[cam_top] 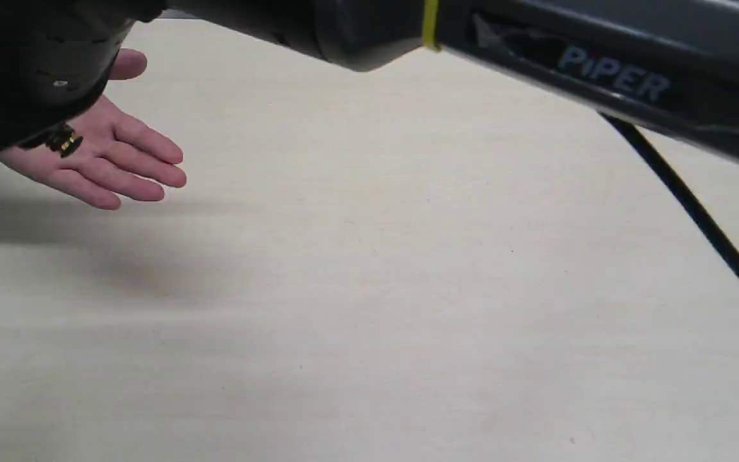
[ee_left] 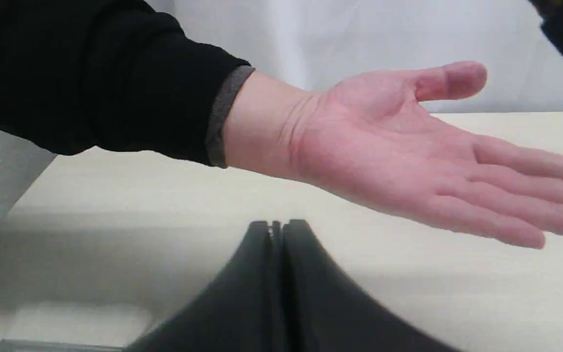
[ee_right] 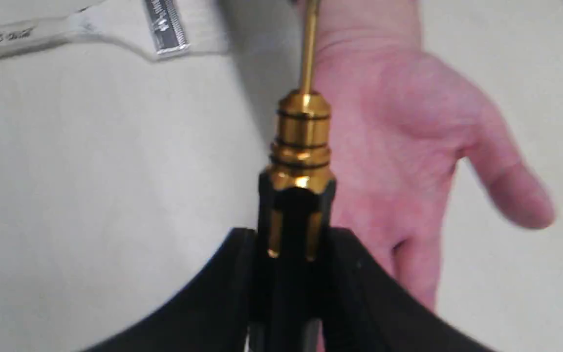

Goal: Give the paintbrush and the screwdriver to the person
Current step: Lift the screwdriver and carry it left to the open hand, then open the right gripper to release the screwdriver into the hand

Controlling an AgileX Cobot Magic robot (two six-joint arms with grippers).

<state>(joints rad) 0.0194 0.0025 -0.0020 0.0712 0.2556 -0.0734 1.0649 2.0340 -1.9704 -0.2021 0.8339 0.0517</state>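
My right gripper (ee_right: 291,239) is shut on the screwdriver (ee_right: 302,137), clamping its black handle. The gold collar and thin shaft stick out over the person's hand (ee_right: 399,146), which lies palm up just beneath. In the exterior view only the screwdriver's black and gold end (cam_top: 65,140) shows above the palm (cam_top: 113,154); the gripper there is hidden by black arm housing. The paintbrush (ee_right: 164,24) lies flat on the table beside the hand, with its silver ferrule and pale handle visible. My left gripper (ee_left: 276,227) is shut on nothing, well above the table below the person's hand (ee_left: 408,156).
The right arm (cam_top: 600,70) reaches across the top of the exterior view to the left. A black cable (cam_top: 696,212) runs diagonally over the pale table (cam_top: 376,289) at the right. The person's black sleeve (ee_left: 91,73) hangs over the table's far edge.
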